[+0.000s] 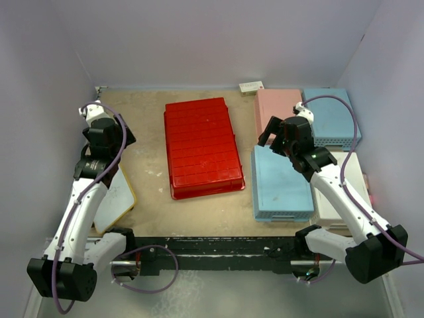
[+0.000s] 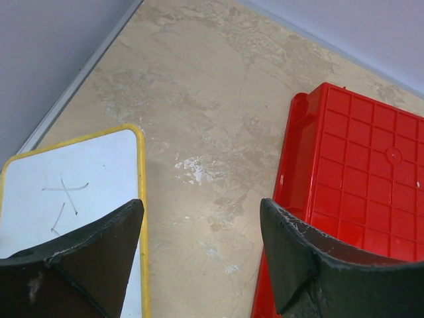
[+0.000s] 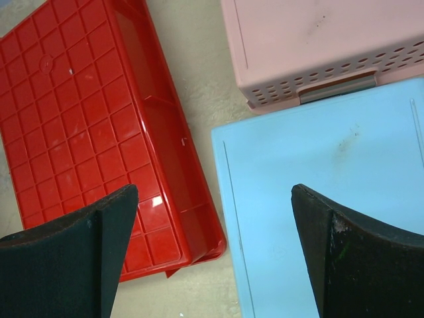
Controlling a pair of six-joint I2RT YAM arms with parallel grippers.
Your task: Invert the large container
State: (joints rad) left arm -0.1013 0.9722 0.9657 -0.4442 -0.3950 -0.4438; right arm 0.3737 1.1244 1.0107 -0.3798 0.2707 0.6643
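The large red tray (image 1: pixel 202 147) lies in the middle of the table with its grid-ribbed underside facing up and its rim on the table. It also shows in the left wrist view (image 2: pixel 361 179) and in the right wrist view (image 3: pixel 99 126). My left gripper (image 2: pixel 202 255) is open and empty, held above bare table to the left of the tray. My right gripper (image 3: pixel 215 248) is open and empty, held above the gap between the tray's right edge and a light-blue basket (image 3: pixel 318 199).
A yellow-rimmed whiteboard (image 2: pixel 73 192) lies at the left (image 1: pixel 116 195). At the right stand a pink basket (image 1: pixel 278 106), two light-blue baskets (image 1: pixel 281 185) (image 1: pixel 328 116) and a white basket (image 1: pixel 341 192). A small white box (image 1: pixel 252 87) sits at the back wall.
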